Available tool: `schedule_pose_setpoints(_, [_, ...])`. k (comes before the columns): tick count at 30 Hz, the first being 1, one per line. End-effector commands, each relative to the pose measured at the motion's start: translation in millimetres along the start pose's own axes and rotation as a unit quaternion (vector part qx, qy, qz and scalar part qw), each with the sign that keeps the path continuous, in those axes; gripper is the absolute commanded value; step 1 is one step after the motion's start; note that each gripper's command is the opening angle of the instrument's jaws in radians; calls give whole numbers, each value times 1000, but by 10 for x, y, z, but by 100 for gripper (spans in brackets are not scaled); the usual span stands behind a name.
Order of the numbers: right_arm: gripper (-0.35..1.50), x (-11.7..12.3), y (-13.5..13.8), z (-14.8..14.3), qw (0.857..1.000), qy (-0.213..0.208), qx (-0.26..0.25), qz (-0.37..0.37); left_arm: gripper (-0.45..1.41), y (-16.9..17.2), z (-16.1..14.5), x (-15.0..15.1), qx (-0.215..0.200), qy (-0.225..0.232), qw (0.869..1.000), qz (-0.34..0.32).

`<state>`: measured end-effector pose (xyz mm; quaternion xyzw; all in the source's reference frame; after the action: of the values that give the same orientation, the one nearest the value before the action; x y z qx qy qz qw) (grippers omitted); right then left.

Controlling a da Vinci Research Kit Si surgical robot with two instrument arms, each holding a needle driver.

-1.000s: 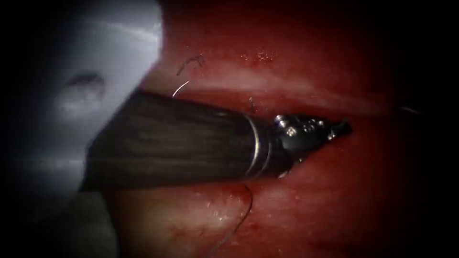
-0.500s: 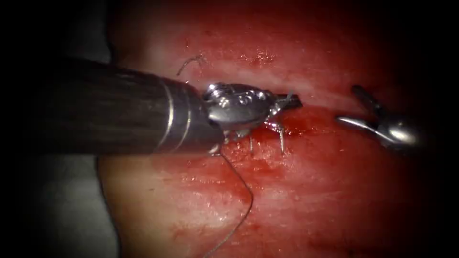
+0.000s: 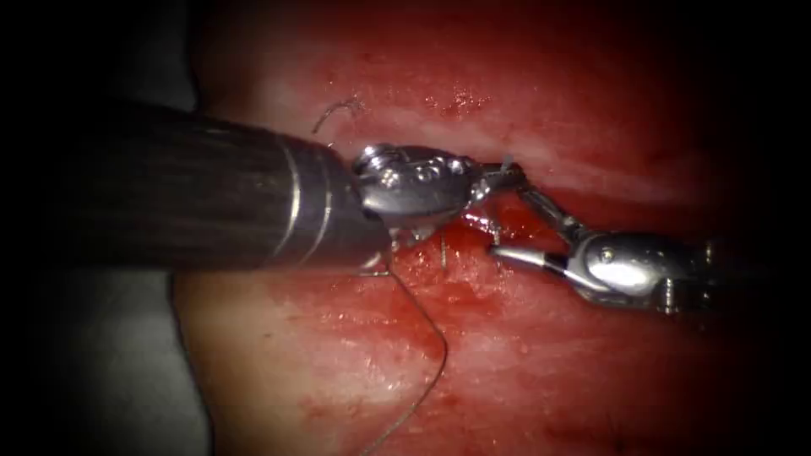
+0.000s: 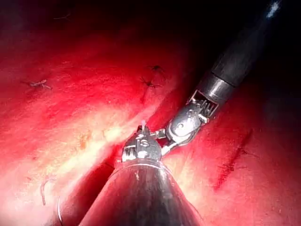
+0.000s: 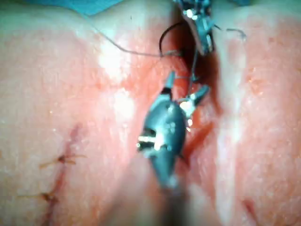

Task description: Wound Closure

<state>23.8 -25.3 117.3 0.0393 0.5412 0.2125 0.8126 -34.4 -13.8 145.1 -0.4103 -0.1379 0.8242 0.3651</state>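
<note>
Left tool (image 3: 498,179) reaches in from the left of the endoscope view, its dark shaft lying across the tissue (image 3: 541,363), and its narrow tip rests at the cut (image 3: 591,190). Its jaws look closed, with a small pale tip standing up just above them; whether that is the needle cannot be told. Right tool (image 3: 528,228) comes in from the right with its jaws spread wide, one jaw angled up toward the left tool's tip and the other pointing left over the red fluid (image 3: 460,300). It holds nothing. A thread (image 3: 439,355) runs from under the left tool's wrist down over the tissue on the near side of the cut. A short cut end of thread (image 3: 338,110) lies on the tissue above the left shaft.

From the left wrist view, the left tool (image 4: 142,136) sits at the pale edge of the cut with a small pale point at its tip, and the right tool (image 4: 162,139) meets it there, touching or just beside it.

From the right wrist view, the right tool (image 5: 186,89) has its jaws apart over the cut, the left tool (image 5: 207,44) lies beyond it, and a dark curved arc, apparently the needle (image 5: 165,33), shows beside the left tool with the thread (image 5: 122,47) trailing away from it
</note>
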Motion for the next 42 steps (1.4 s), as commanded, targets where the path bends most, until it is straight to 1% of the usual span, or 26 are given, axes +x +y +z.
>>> schedule_pose_setpoints(1, [135,-2,-9,15,1000,1,2,1,-45,5,7,-7,-3,-1,1000,-1])
schedule_pose_setpoints(3, [131,-1,-6,25,1000,0,-3,1,-45,8,8,-6,-4,0,1000,1])
schedule_pose_setpoints(4, [133,-1,-4,28,1000,-1,-3,2,-45,9,8,-6,-5,0,1000,1])
schedule_pose_setpoints(14, [133,7,3,48,1000,9,-18,5,-45,15,11,-6,-13,2,1000,0])
schedule_pose_setpoints(26, [128,6,10,53,999,18,-27,4,-45,9,12,-5,-19,7,1000,0])
schedule_pose_setpoints(29, [123,7,11,54,999,22,-34,5,-45,10,12,-5,-18,7,1000,0])
schedule_pose_setpoints(30, [120,7,11,55,999,22,-38,2,-45,11,12,-5,-18,7,1000,0])
schedule_pose_setpoints(31, [109,7,11,55,999,23,-47,2,-45,12,12,-5,-18,7,1000,0])
schedule_pose_setpoints(37, [93,5,11,57,998,24,-52,2,-45,14,11,-4,-20,8,1000,-1])
schedule_pose_setpoints(38, [81,4,12,57,998,23,-51,1,-45,15,11,-4,-20,8,1000,-1])
schedule_pose_setpoints(39, [57,3,11,57,998,24,-52,0,-45,15,11,-4,-20,8,1000,-1])
schedule_pose_setpoints(40, [19,1,10,56,998,25,-53,0,-45,16,11,-3,-20,8,1000,-1])
schedule_pose_setpoints(41, [-32,0,8,56,998,26,-53,-1,-45,16,11,-3,-20,8,1000,-1])
schedule_pose_setpoints(42, [-35,-2,6,56,998,24,-60,-4,-45,17,11,-3,-20,8,1000,-1])
